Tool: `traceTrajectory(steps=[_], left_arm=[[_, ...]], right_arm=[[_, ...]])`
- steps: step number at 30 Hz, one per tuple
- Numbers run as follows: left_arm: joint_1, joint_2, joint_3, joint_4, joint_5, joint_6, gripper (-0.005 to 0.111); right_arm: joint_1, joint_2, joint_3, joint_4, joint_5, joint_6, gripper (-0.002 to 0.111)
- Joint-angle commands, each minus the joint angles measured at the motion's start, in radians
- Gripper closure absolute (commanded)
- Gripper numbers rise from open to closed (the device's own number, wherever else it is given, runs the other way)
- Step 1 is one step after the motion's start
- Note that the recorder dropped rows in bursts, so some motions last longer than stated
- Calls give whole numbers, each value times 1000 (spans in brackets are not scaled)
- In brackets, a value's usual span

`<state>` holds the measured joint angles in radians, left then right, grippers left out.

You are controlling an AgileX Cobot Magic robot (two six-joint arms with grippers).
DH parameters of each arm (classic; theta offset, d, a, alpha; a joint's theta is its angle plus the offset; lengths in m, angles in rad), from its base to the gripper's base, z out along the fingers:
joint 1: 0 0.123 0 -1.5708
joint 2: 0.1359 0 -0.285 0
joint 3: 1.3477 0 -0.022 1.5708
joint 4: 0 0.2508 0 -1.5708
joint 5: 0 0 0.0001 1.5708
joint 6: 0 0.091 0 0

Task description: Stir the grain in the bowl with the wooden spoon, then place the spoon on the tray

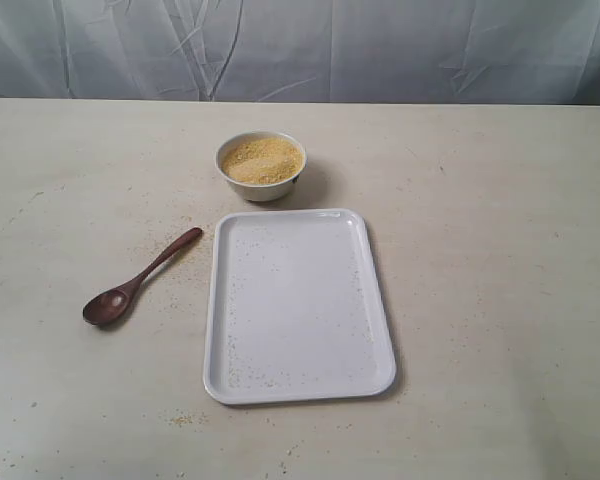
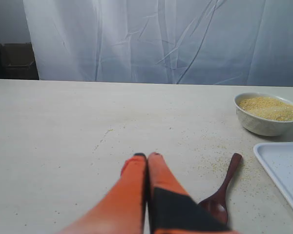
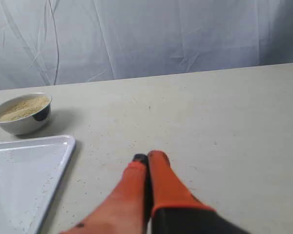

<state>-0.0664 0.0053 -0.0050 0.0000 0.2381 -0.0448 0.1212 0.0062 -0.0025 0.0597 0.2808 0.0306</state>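
Fingers of left gripper (image 2: pixel 147 156) pinched together, holding nothing; right gripper (image 3: pixel 147 157) same. Dark brown wooden spoon (image 1: pixel 143 277) lies on table (image 1: pixel 500 250) left of white tray (image 1: pixel 300 300), not touching. Yellow grain (image 1: pixel 263 160) fills small white bowl (image 1: pixel 262 191) just beyond tray; loose specks on tray

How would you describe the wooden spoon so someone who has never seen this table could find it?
Start at the large white tray in the middle of the pale table. Off its left side in the exterior view lies the wooden spoon, not touching it. It is the only dark reddish-brown, slim thing; its neighbours are white.
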Motion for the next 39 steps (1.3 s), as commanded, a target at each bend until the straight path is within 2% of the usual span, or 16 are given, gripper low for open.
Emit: traceTrajectory(steps=[1, 16, 18, 22, 28, 35, 39], left_arm=[[4, -5, 5, 0, -6, 2, 107], [4, -5, 5, 0, -6, 2, 107], [4, -5, 5, 0, -6, 2, 107], [4, -5, 5, 0, -6, 2, 107], [4, -5, 5, 0, -6, 2, 107], [4, -5, 5, 0, -6, 2, 107], [4, -5, 5, 0, -6, 2, 107]], right_arm=[[1, -6, 3, 0, -8, -5, 108], [1, -6, 3, 0, -10, -5, 108], [1, -6, 3, 2, -65, -5, 108], [1, -6, 3, -6, -387, -5, 108], [1, -6, 3, -6, -566, -5, 108], [-1, -6, 3, -2, -588, -5, 108], [-1, 21, -13, -5, -425, -5, 109]])
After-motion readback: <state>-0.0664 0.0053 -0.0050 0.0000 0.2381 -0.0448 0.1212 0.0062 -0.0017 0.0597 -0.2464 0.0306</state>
